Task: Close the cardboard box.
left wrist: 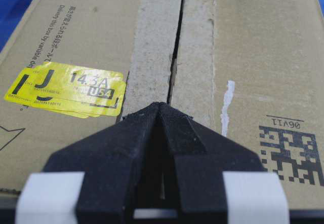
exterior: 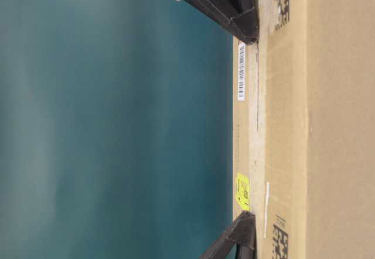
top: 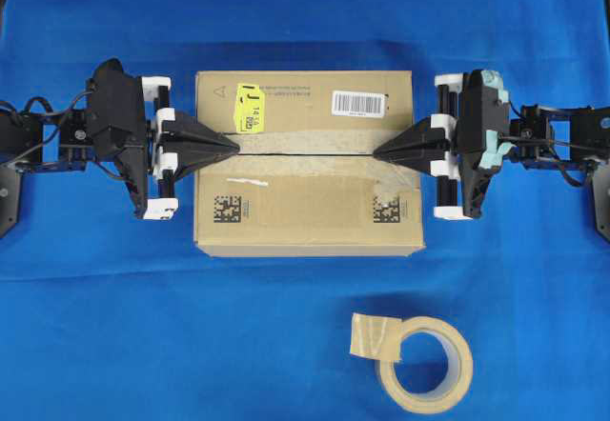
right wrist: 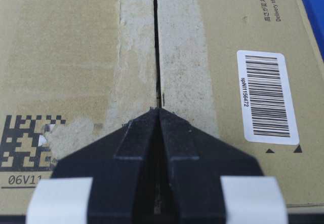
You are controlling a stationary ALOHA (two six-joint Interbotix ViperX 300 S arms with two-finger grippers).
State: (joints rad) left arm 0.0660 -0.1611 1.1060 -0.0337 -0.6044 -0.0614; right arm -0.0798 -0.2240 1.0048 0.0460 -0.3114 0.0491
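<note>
1. The blue cloth-covered table [top: 95,326] fills the overhead view and carries everything else.
2. The large brown corrugated cardboard box [top: 305,216] lies at the centre of the table. Its two top flaps are folded flat and meet along a dark seam [top: 305,153] that runs from 9 o'clock to 3 o'clock. Pale strips of torn paper, where old tape was, follow the seam on both sides.
3. The left black gripper [top: 234,142] reaches in from 9 o'clock. Its fingers are pressed together into one point, with nothing between them, and the point rests on the box top at the left end of the seam.
4. The right black gripper [top: 376,155] reaches in from 3 o'clock. It is also clenched to a point, holding nothing, and its tip sits on the right end of the seam.
5. The beige round tape roll [top: 424,364] lies on the cloth at 5 o'clock from the box, well apart from it, with a loose end of tape folded up on its left.
6. The white rectangular barcode label [top: 358,104] is on the far flap, at 1 o'clock from the box centre.
7. The yellow paper sticker [top: 250,108] is on the same flap at 11 o'clock, just beside the left gripper tip.
8. Two black square printed codes [top: 215,210] are on the near flap, one near each lower corner.
</note>
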